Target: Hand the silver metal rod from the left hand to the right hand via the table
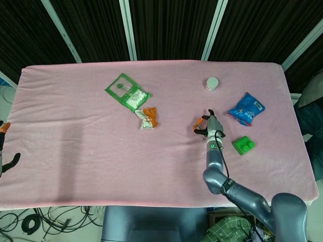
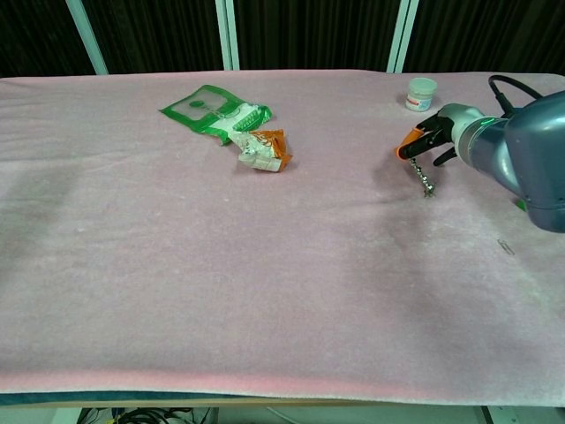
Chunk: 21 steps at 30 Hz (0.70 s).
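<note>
The silver metal rod (image 2: 423, 179) dangles from the orange-tipped fingers of my right hand (image 2: 430, 141), which pinches its top end just above the pink table (image 2: 265, 291). The rod's lower tip is close to the cloth; I cannot tell if it touches. In the head view the right hand (image 1: 208, 123) is right of the table's middle, and the rod is too small to make out there. My left hand (image 1: 5, 150) shows only at the far left edge, off the table, with its fingers apart and nothing in them.
A green packet (image 1: 126, 91) and an orange-white packet (image 1: 148, 117) lie left of centre. A white jar (image 1: 212, 83) stands behind the right hand. A blue bag (image 1: 246, 108) and a green block (image 1: 243, 145) lie to its right.
</note>
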Available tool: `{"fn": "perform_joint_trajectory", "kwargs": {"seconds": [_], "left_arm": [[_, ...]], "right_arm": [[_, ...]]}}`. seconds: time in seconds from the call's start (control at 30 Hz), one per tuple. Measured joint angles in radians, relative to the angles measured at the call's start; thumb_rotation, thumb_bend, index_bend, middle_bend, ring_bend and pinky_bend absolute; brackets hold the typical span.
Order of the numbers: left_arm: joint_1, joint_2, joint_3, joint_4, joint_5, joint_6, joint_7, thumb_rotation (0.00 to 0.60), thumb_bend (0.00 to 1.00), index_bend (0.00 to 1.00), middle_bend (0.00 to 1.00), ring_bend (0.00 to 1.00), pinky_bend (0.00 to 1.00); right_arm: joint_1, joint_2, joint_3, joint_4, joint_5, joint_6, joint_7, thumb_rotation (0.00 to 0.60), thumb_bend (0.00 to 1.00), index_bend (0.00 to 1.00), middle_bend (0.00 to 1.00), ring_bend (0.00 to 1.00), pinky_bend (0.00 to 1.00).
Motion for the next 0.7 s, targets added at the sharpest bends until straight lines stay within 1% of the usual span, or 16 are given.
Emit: {"fn": "perform_joint_trajectory", "kwargs": {"seconds": [0.3,0.7], "left_arm": [[0.002,0.002,-0.002,0.001,0.0,0.001,-0.004,0.6,0.24,0.14,0.06,0.0,0.0],[0.004,0.002,-0.002,-0.002,0.002,0.005,-0.006,0.6,0.24,0.14,0.06,0.0,0.0]], "right_arm": [[0.0,-0.005,-0.004,0.009,-0.002,-0.002,0.005,0.6,0.37,0.59,0.02,0.09,0.21],[-0.016,0.022,-0.005,-0.057,-0.008,0.025,0.008,0.6,0.37,0.59,0.02,0.09,0.21]]}}
